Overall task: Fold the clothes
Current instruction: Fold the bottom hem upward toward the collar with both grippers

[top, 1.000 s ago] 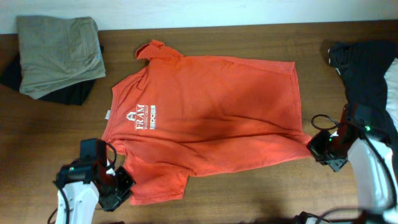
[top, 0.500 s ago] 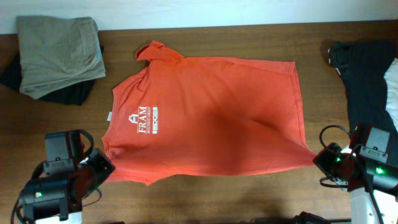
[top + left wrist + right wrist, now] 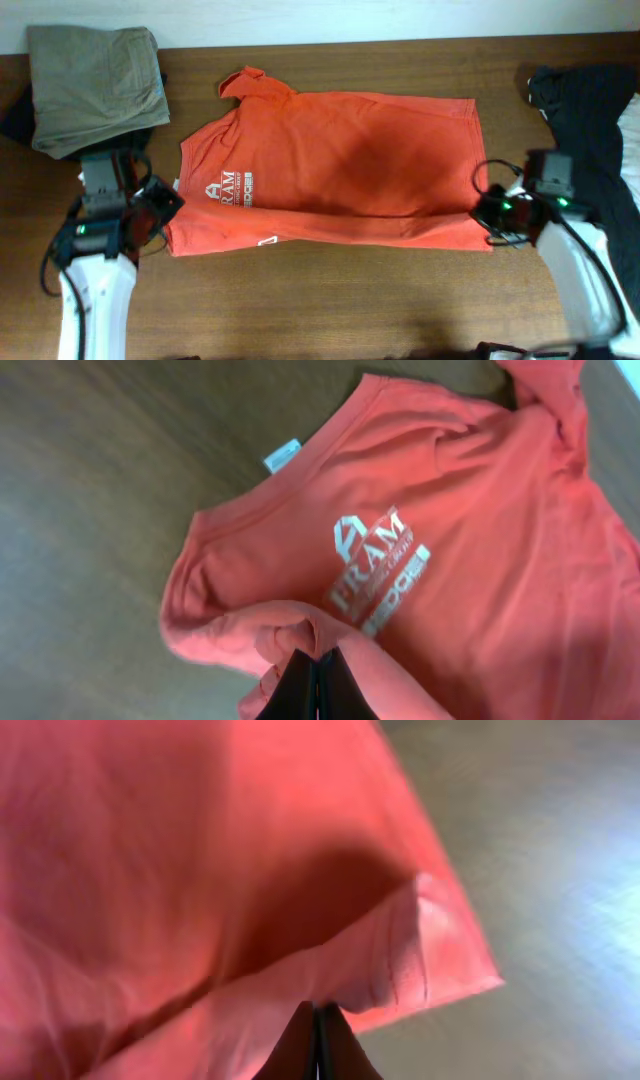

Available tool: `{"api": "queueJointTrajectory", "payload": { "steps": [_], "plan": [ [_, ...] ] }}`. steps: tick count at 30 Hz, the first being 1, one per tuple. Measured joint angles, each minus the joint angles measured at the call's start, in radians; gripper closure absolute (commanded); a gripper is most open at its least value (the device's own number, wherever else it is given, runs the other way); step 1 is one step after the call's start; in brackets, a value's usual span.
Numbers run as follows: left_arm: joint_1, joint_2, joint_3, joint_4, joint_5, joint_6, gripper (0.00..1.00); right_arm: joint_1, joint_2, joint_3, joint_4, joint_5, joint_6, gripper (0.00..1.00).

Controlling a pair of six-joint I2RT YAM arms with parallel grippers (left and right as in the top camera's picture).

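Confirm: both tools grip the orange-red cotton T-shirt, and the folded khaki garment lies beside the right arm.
No: the overhead view shows the folded khaki garment beside the left arm. Left tool and right tool grip the orange-red cotton T-shirt.

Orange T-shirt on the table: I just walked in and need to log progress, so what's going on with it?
Two robot arms are mid-fold on the orange-red T-shirt. The left gripper is pinched shut on fabric near the printed chest end, and the right gripper on the hem end. The shirt's near edge lies doubled over the body along a fairly straight crease. A khaki garment and a black garment lie off to the sides.
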Motion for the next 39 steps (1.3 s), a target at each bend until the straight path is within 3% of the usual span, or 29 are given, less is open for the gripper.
{"api": "queueJointTrajectory", "payload": {
  "steps": [6,14,19,30,32,33,35,36,37,38,39],
  "plan": [
    [0.000,0.198,0.000,0.153,0.019,-0.007,1.00,0.030,0.154,0.000,0.178,-0.007,0.024,0.96],
    [-0.030,0.372,0.000,0.328,0.053,-0.015,1.00,0.030,0.161,0.000,0.347,0.006,0.090,0.96],
    [-0.051,0.414,0.000,0.440,0.053,-0.018,1.00,0.030,0.161,0.000,0.393,0.086,0.113,0.96],
    [-0.053,0.431,0.000,0.513,0.002,-0.018,1.00,0.030,0.194,0.000,0.461,0.210,0.146,0.96],
    [-0.059,0.431,0.000,0.514,-0.002,-0.018,0.99,0.030,0.235,0.000,0.476,0.209,0.146,0.89],
    [-0.066,0.431,0.000,0.515,-0.005,-0.018,0.95,0.030,0.252,0.000,0.483,0.209,0.146,0.76],
    [-0.082,0.431,0.000,0.523,-0.005,-0.021,0.74,0.030,0.266,0.000,0.489,0.210,0.142,0.40],
    [-0.088,0.431,0.000,0.528,-0.006,-0.025,0.54,0.030,0.268,0.000,0.490,0.210,0.148,0.31],
    [-0.092,0.431,0.000,0.530,-0.008,-0.024,0.25,0.030,0.268,0.000,0.488,0.209,0.138,0.11],
    [-0.092,0.431,0.000,0.529,-0.013,-0.023,0.14,0.030,0.268,0.000,0.486,0.209,0.140,0.03],
    [-0.092,0.431,0.000,0.529,-0.019,-0.019,0.05,0.030,0.267,0.001,0.467,0.210,0.135,0.01]
  ]
}}
